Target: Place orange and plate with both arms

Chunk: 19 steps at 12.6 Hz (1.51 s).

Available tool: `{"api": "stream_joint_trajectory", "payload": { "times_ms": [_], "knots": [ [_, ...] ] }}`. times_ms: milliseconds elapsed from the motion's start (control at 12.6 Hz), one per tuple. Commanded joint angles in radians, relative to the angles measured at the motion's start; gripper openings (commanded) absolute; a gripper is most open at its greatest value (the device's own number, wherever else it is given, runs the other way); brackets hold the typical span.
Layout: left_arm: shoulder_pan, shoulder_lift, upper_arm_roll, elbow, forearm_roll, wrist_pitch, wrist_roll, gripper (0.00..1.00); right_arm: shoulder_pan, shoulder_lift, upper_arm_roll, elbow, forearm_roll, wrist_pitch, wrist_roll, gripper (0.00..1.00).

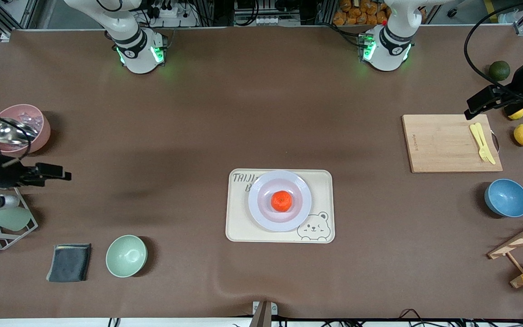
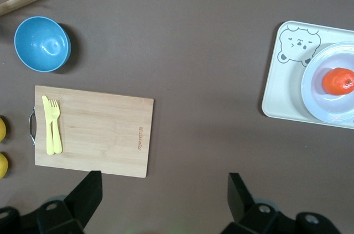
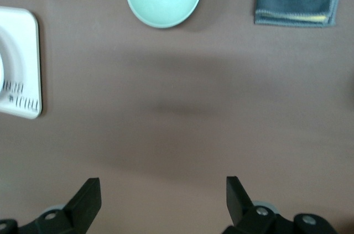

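I see the orange (image 1: 281, 200) resting on the plate (image 1: 258, 209), which sits on the tray (image 1: 239, 229) mid-surface. Both hands, left hand (image 2: 163, 198) and right hand (image 3: 163, 201), hang wide open and empty at their own ends. A nudge could roll the fruit off.

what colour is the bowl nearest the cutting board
Blue. The bowl shows best in the left wrist view, beside the cutting board.

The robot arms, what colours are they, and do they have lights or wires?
Both arms are glossy white with black bands and green lights glowing at their bases. The left gripper and right gripper have black, wedge-shaped fingers. A black cable loops above the left one.
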<state>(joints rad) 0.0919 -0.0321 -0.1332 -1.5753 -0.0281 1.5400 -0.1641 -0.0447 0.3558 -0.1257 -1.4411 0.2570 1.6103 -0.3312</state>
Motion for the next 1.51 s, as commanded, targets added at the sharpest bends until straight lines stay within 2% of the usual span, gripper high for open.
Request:
{"api": "stream_joint_trajectory", "payload": {
  "times_ms": [0, 159, 318, 477, 795, 1033, 1431],
  "knots": [
    [0.008, -0.006, -0.002, 0.000, 0.002, -0.006, 0.006, 1.00, -0.029, -0.112, 0.047, -0.076, -0.070, -0.033, 0.096, 1.00],
    [0.009, -0.005, 0.000, 0.000, 0.002, -0.006, 0.006, 1.00, -0.027, -0.197, 0.058, -0.120, -0.131, -0.043, 0.115, 1.00],
    [0.009, -0.005, 0.000, 0.000, 0.002, -0.006, 0.006, 1.00, -0.034, -0.251, 0.069, -0.139, -0.139, -0.055, 0.118, 1.00],
    [0.009, -0.006, 0.000, 0.001, 0.002, -0.006, 0.008, 1.00, -0.034, -0.337, 0.067, -0.208, -0.145, -0.038, 0.120, 1.00],
    [0.009, -0.009, 0.010, 0.001, 0.002, -0.006, 0.015, 1.00, -0.024, -0.383, 0.070, -0.231, -0.179, -0.033, 0.121, 1.00],
    [0.009, -0.009, 0.010, 0.001, 0.007, 0.000, 0.015, 1.00, -0.026, -0.403, 0.118, -0.223, -0.263, 0.020, 0.200, 1.00],
    [0.009, -0.008, 0.012, 0.021, 0.013, 0.008, 0.041, 1.00, -0.024, -0.406, 0.118, -0.222, -0.271, 0.017, 0.216, 1.00]
  ]
}}
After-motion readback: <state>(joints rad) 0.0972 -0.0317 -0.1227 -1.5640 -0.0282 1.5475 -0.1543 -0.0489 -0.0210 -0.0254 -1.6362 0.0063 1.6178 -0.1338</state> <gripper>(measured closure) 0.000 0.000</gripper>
